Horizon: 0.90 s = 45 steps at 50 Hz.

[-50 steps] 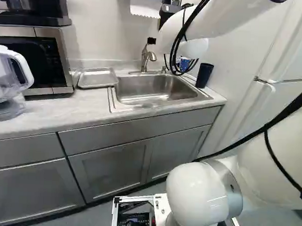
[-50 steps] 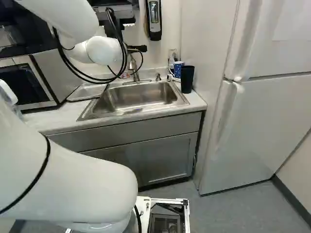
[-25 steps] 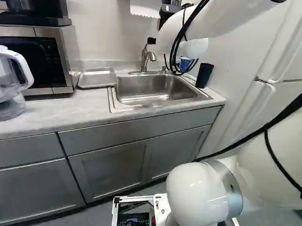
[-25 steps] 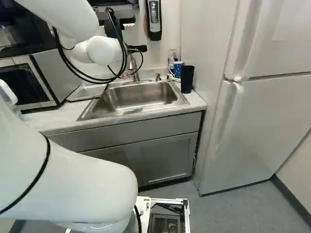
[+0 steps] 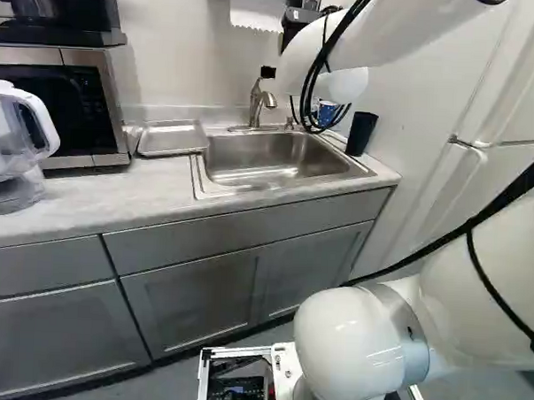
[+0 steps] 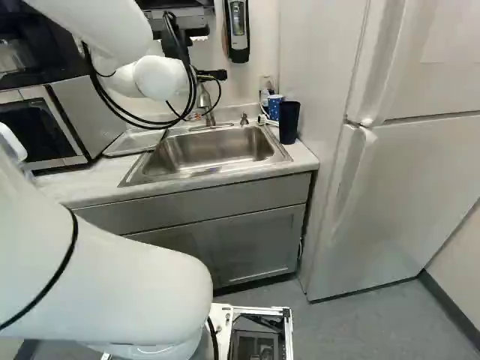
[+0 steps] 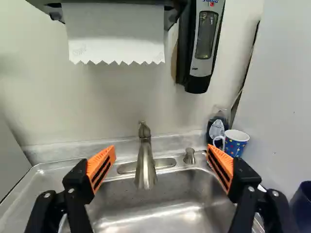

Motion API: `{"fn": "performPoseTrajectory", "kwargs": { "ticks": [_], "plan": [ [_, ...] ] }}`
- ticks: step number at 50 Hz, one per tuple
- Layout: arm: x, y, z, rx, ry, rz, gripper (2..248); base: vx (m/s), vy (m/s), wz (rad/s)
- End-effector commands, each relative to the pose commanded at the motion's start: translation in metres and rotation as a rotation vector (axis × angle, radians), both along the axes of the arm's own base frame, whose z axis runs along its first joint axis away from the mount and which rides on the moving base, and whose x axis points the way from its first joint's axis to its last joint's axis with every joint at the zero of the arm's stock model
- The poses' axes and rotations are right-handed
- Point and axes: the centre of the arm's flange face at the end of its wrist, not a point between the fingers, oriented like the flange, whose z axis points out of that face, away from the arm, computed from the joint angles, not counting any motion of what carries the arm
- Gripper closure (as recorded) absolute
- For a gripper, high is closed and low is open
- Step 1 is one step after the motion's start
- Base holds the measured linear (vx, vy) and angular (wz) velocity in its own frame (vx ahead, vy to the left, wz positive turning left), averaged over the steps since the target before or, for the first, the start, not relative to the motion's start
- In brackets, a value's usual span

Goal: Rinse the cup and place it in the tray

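Note:
My gripper (image 6: 214, 75) shows partly behind the forearm and its cables in the right base view. In the wrist view the gripper (image 7: 160, 165) stands open, with nothing between its orange-padded fingers; the faucet (image 7: 146, 162) is ahead, in line with the gap. A white-and-blue dotted cup (image 7: 235, 142) stands upright in the corner behind the sink, beyond one finger, its handle facing the faucet. A dark tumbler (image 6: 289, 122) stands just in front of it. The metal tray (image 5: 172, 137) lies on the counter, left of the sink (image 5: 269, 160) in the left base view.
A dark bottle (image 7: 217, 127) stands beside the cup. Above the sink hang a paper towel holder (image 7: 115, 34) and a soap dispenser (image 7: 200, 46). A microwave (image 5: 76, 107) and a clear pitcher (image 5: 12, 149) are beyond the tray. A fridge (image 6: 405, 187) stands past the sink wall.

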Motion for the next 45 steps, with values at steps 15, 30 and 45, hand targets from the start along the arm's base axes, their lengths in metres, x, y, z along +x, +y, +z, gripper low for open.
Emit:
{"fn": "performPoseTrajectory", "kwargs": {
  "ticks": [15,30,45],
  "plan": [
    [0.016,-0.005,0.001,0.0,0.006,-0.014,3,0.0,0.0,0.0],
    [0.043,-0.011,0.003,-0.001,0.013,-0.031,3,0.0,0.0,0.0],
    [0.073,-0.012,0.002,-0.002,0.041,-0.034,3,0.0,0.0,0.0]
  ]
}}
